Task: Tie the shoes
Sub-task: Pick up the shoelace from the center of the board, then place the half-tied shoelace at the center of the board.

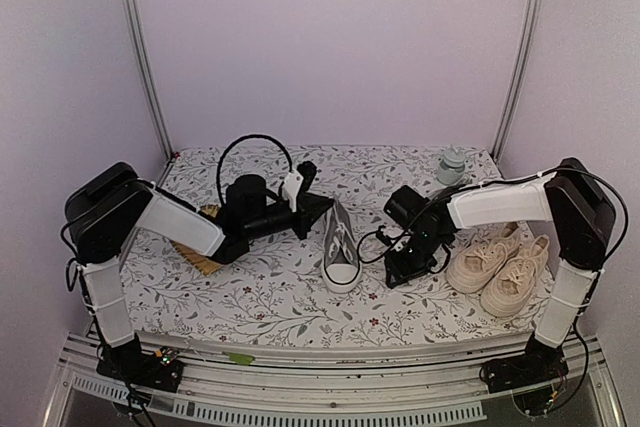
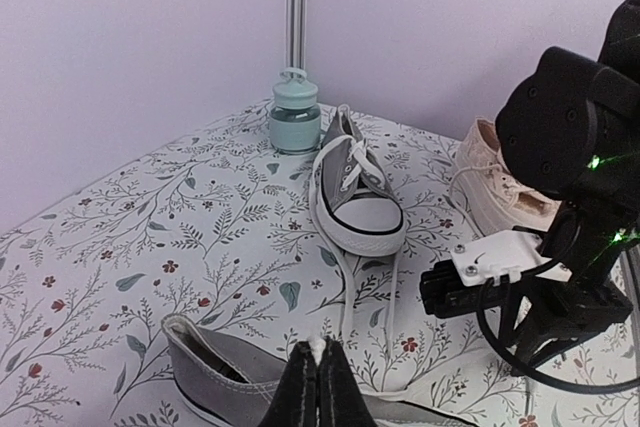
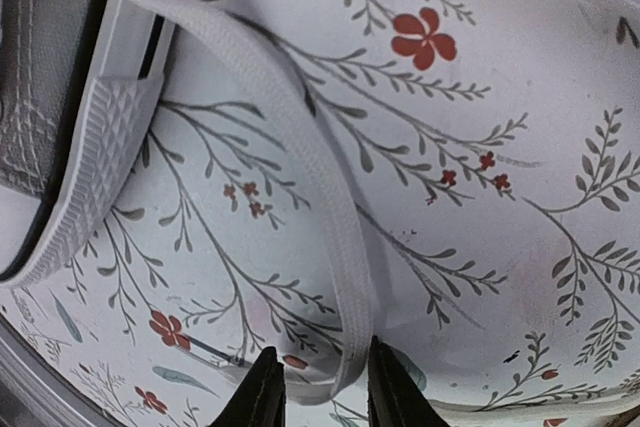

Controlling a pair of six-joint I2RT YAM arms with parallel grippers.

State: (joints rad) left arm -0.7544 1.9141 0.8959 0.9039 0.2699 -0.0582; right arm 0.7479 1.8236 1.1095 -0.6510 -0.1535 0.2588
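White lace inside spread right end effector; left end effector pressed together.

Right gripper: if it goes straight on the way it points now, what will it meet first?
The right gripper would most likely meet the white lace, lying just ahead between its open fingertips, then the flowered tablecloth under it. Depth is hard to judge.

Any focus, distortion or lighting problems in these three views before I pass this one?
Top external: soft, even light, no glare; the posts splay outward, a wide-lens effect. Left wrist: the far grey shoe is sharp, the left gripper at the bottom edge looks softer. Right wrist: extreme close-up, the lace is crisp, the cloth bows near the corners.
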